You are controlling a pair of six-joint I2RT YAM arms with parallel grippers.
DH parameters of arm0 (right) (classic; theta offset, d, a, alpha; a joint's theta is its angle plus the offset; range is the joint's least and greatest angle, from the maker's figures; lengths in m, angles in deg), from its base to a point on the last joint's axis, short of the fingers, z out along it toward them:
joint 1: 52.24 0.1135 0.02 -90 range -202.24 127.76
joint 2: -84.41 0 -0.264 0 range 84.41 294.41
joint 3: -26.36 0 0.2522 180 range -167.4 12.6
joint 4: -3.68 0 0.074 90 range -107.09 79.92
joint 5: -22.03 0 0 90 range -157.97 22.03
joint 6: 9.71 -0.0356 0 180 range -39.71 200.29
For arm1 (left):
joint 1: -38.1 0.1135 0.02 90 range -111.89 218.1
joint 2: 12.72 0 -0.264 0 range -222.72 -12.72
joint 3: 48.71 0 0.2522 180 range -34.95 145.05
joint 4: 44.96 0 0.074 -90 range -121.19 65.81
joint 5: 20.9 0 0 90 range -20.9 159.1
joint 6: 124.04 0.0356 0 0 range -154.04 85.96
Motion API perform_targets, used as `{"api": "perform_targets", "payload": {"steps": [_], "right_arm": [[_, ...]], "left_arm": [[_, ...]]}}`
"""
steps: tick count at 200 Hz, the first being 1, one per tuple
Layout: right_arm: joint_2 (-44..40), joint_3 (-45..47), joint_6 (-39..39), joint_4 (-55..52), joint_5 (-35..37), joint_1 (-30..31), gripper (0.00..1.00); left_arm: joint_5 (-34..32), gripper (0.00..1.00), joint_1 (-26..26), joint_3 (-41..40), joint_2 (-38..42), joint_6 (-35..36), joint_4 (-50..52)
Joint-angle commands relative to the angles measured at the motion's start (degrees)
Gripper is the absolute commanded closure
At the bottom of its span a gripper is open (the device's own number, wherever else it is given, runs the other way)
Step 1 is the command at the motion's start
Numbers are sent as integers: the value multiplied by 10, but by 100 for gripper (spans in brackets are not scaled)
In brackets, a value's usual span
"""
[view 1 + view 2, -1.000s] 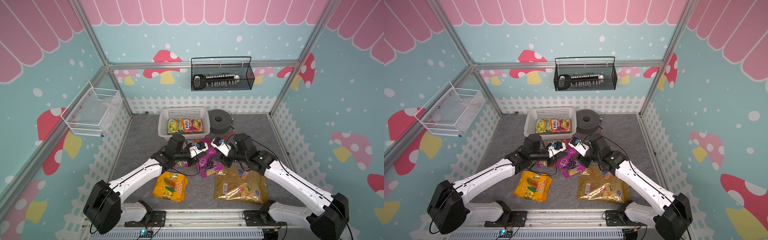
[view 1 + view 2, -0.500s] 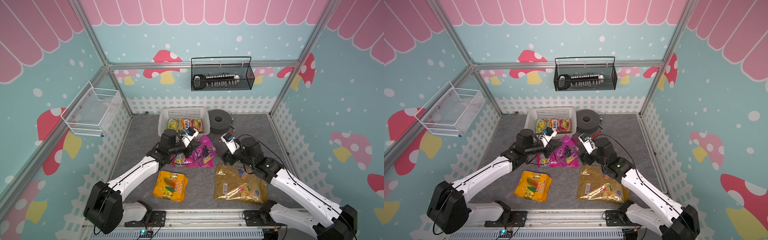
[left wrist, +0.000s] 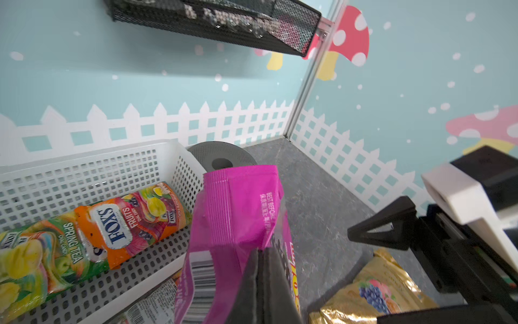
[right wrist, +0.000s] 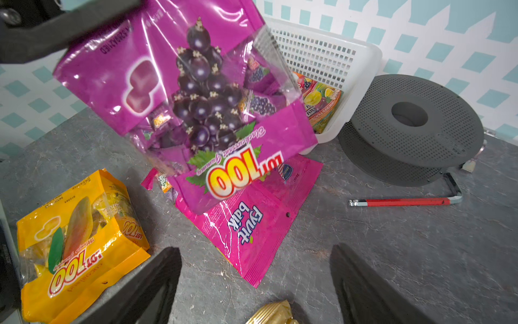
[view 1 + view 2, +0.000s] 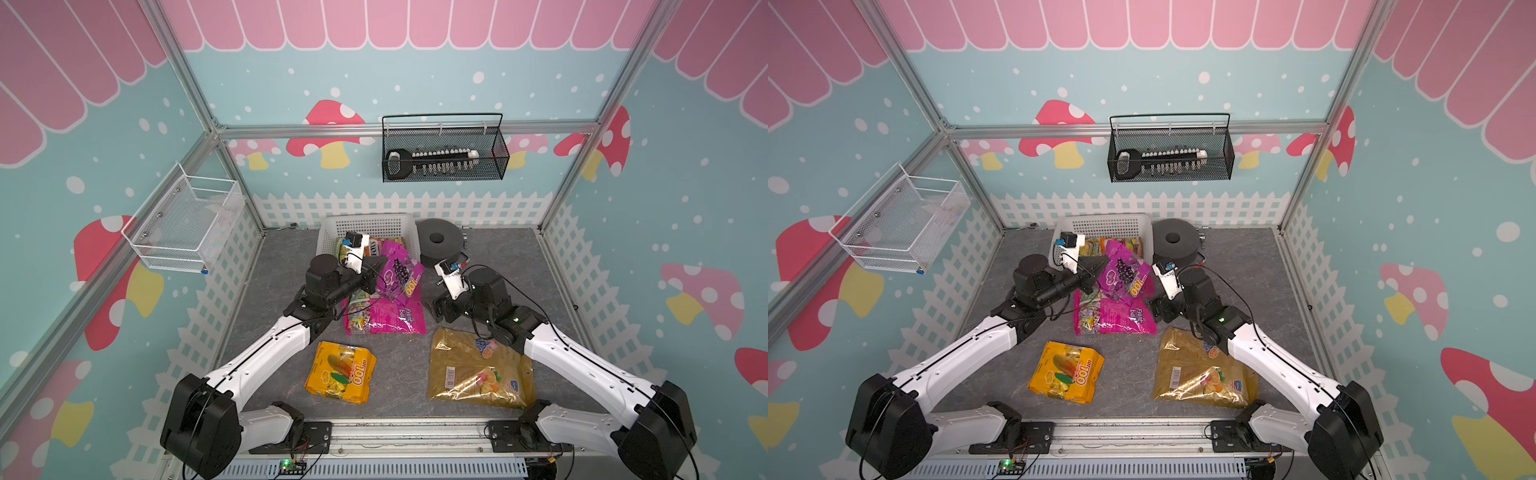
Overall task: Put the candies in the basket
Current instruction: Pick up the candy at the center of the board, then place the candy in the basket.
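My left gripper is shut on the top edge of the purple grape "100" bag, which hangs tilted over the front rim of the white perforated basket. Two Fox's candy bags lie inside the basket. The big magenta bag lies flat below the held bag. The orange-yellow "100" bag and the big gold bag lie nearer the front. My right gripper stands open and holds nothing, well above the table between the magenta and gold bags.
A grey perforated round spool stands right of the basket, with a thin red stick beside it. A black mesh basket hangs on the back wall and a white wire basket on the left wall. White picket fencing borders the table.
My right gripper opened, let go of the purple bag and shifted slightly toward the back. My left gripper lifted the bag and carried it toward the basket.
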Motion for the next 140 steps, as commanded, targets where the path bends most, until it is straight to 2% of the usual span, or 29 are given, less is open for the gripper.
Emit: {"api": "perform_targets", "payload": {"steps": [1,26,64,112,140], "right_arm": [[7,-30,-20,42,-2,-5,11],[6,-31,-26,49,8,-6,11],[-2,-24,-25,48,22,-6,11],[-11,-14,-18,48,40,-7,11],[-3,-15,-15,48,59,-7,12]], "left_arm": [[-21,100,43,34,-32,-90,-85],[9,100,71,64,-82,-127,-115],[32,100,84,124,-158,-160,-140],[5,100,92,149,-214,-241,-186],[16,100,92,157,-270,-302,-230]]}}
